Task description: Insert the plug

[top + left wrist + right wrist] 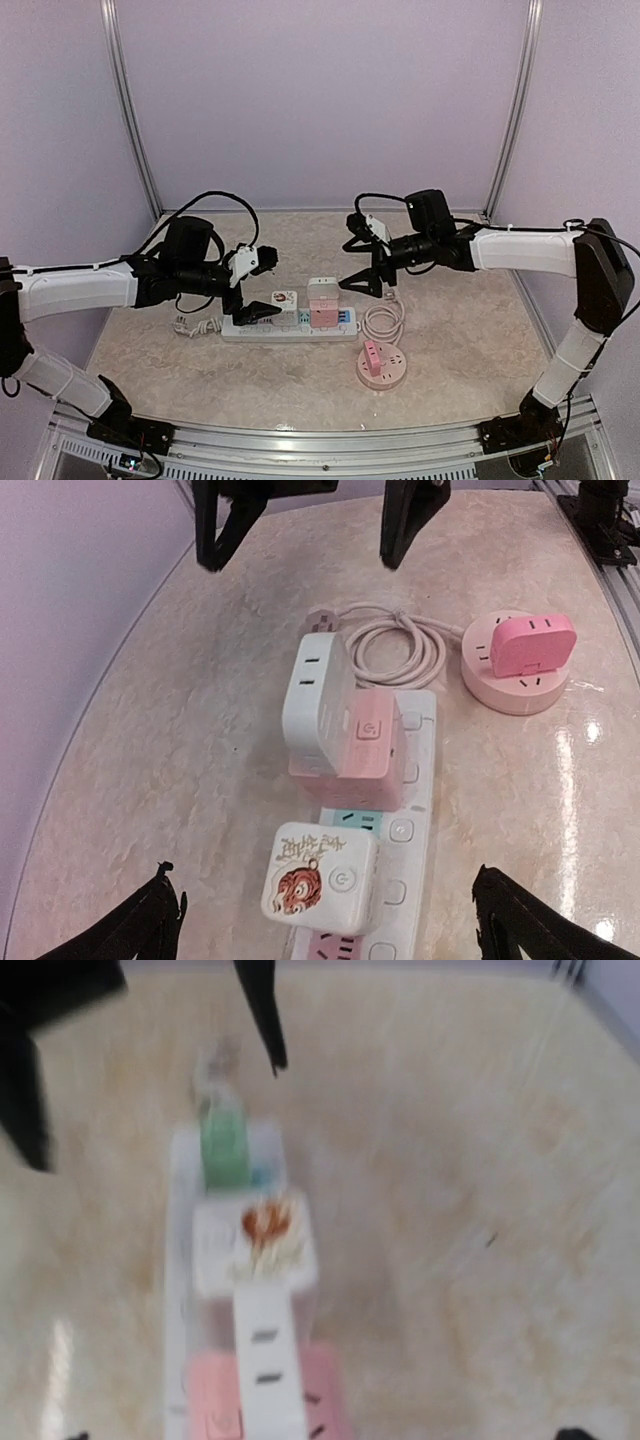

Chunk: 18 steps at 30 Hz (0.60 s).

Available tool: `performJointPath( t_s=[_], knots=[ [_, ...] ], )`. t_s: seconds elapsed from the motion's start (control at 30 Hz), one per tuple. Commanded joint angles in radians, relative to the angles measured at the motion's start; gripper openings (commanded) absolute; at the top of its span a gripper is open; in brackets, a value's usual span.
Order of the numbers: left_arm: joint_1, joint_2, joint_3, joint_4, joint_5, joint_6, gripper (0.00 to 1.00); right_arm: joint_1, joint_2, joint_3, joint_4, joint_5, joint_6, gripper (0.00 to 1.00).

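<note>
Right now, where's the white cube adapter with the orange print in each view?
Top: cube adapter just left of centre.
Left wrist: bottom centre.
Right wrist: centre-left, blurred.
Shared landmark: pink adapter next to it in all three.

You have the power strip (300,333) lying left to right across the middle of the desk (470,340). The cube adapter (284,300) is plugged in on top near its middle, and the two-part adapter block (322,298) is plugged in just to the right, with a gap between them. Off the strip's right end lies the coiled cord (385,322), and in front of that end sits the round socket (395,378) with a small adapter (376,354) on top.
</note>
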Motion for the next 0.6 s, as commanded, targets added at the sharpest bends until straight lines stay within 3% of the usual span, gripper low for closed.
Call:
performJointPath(
  t_s=[0.0,0.17,0.27,0.43,0.57],
  knots=[
    [0.08,-0.125,-0.013,-0.263,-0.181,0.021,0.99,-0.081,-0.112,-0.013,0.017,-0.013,0.23,1.0],
    [0.279,-0.269,-0.088,-0.278,-0.339,-0.15,0.99,-0.185,-0.145,0.014,-0.08,0.398,0.616,1.0],
    [0.411,-0.411,-0.234,-0.209,-0.368,-0.245,0.99,-0.25,-0.232,-0.1,-0.044,0.546,0.768,1.0],
    [0.616,-0.679,-0.462,-0.037,-0.386,-0.421,0.99,-0.362,-0.397,-0.275,-0.07,0.724,0.843,1.0],
    [0.737,-0.88,-0.585,0.082,-0.318,-0.514,0.99,-0.399,-0.505,-0.381,-0.118,0.833,0.79,1.0]
  ],
)
